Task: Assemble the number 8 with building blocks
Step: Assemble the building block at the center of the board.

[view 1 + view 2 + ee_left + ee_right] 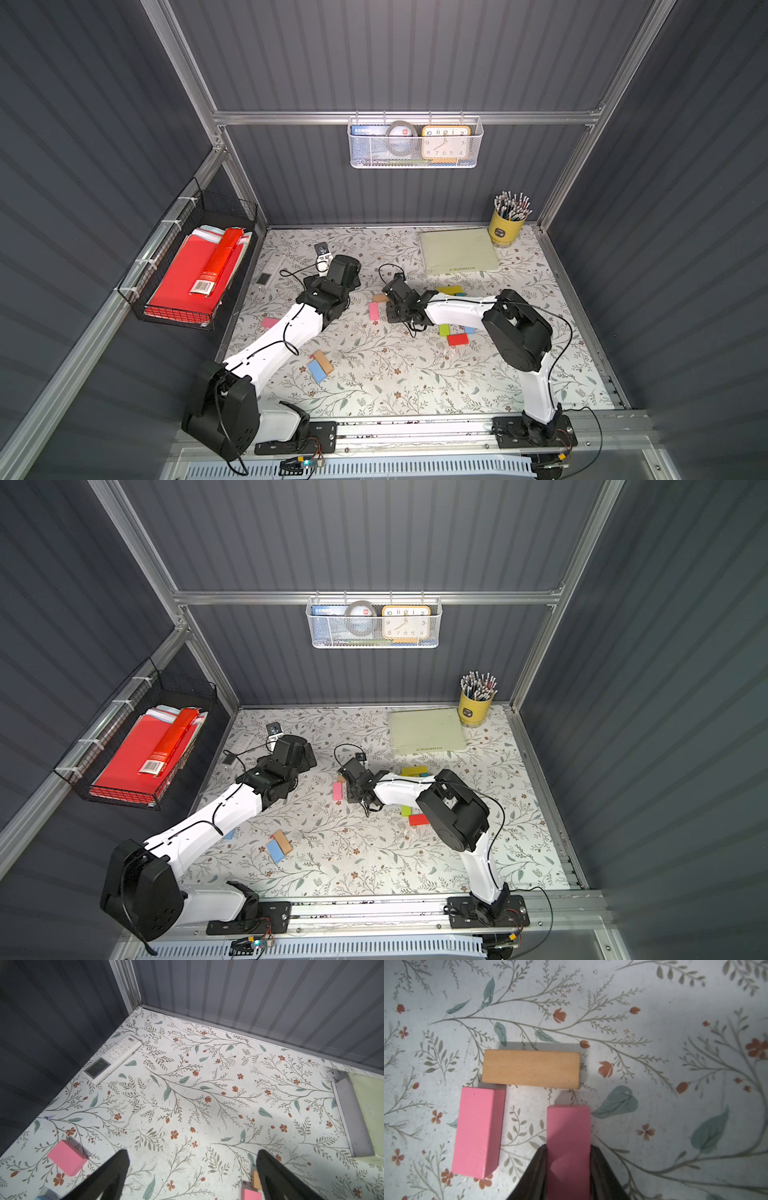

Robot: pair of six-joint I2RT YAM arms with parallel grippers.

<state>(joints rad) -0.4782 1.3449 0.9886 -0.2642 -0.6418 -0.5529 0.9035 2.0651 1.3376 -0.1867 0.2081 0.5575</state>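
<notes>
My right gripper point(569, 1148) is shut on a pink block point(569, 1126), which hangs just above the floral table. Beyond its end a tan block point(531, 1069) lies crosswise. A second pink block point(478, 1132) lies flat, parallel to the held one, its end near the tan block. In a top view these two are the pink block point(373, 311) and the tan block point(380, 298), left of the right gripper point(394, 309). My left gripper point(191, 1159) is open over bare table, with another pink block point(67, 1160) beside it. Loose green point(444, 330), red point(457, 339), yellow point(449, 289) and blue point(318, 371) blocks lie around.
A white remote point(113, 1059) lies near the back left corner. A pale green pad point(457, 251) and a yellow pencil cup point(505, 226) stand at the back right. A black wire basket point(137, 299) with red folders hangs on the left wall.
</notes>
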